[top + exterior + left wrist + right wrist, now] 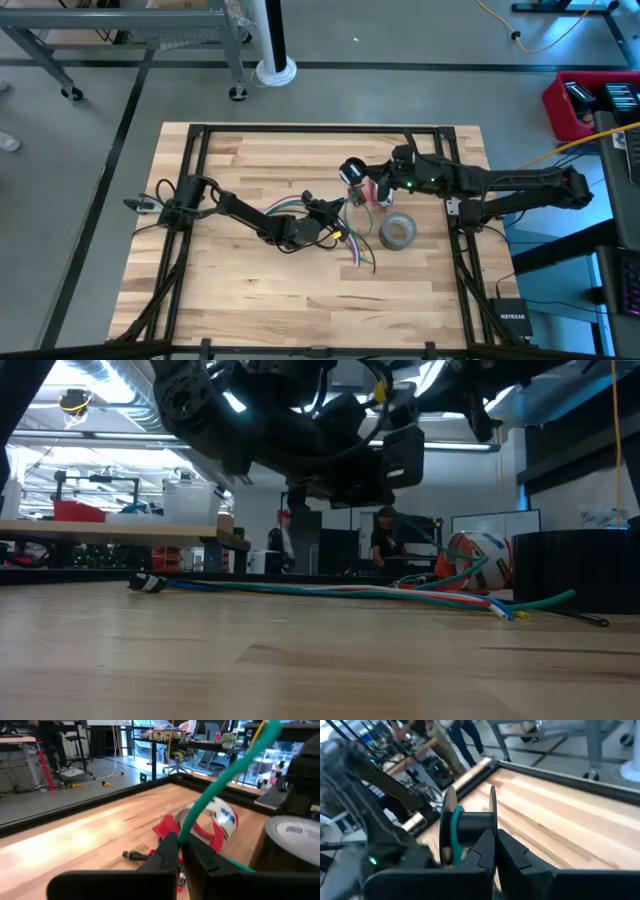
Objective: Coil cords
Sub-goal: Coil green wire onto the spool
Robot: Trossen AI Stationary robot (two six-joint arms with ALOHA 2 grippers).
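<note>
From above, we saw the left gripper [338, 215] near the table's [230, 280] centre, over the cords [352, 240], whose multicoloured strands fanned out toward five o'clock, just beside the grey tape roll [397, 231]. Only the left wrist view showed its fingers [167, 854] pinched tight on a green cord [220, 780] running up and away. The right gripper [360, 180] sat at about one o'clock from centre; its wrist view alone showed it clamped shut against a dark spool [470, 827] carrying a turn of green wire [455, 832]. The low view showed what the others missed: the strands [350, 590] lay flat along the wood.
</note>
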